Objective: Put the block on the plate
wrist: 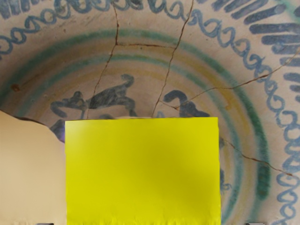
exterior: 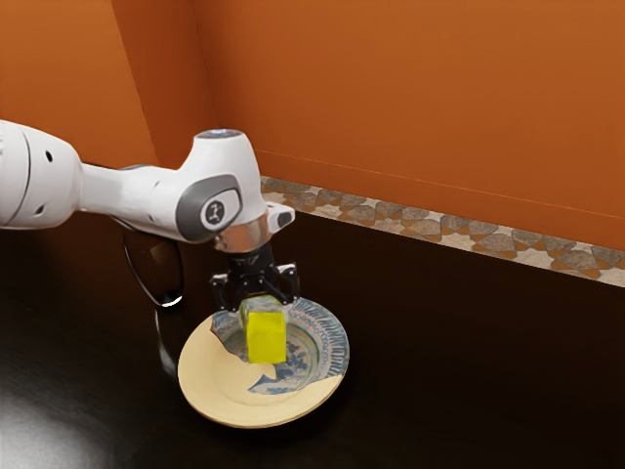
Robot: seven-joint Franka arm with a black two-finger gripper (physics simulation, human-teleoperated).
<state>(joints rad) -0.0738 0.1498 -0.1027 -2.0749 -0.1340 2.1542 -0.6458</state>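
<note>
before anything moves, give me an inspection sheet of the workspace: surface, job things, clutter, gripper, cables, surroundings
surface: dark table, glossy
block: yellow, just below the gripper and over the middle of the plate; contact with the plate can't be told
plate: part plain tan, part blue-patterned with crack lines
clutter: rounded dark outline with a bright lower edge, beyond the plate; can't tell what it is
gripper: black, above the plate; grip on the block unclear
cables: nothing seen
surroundings: orange walls, stone-patterned strip
</note>
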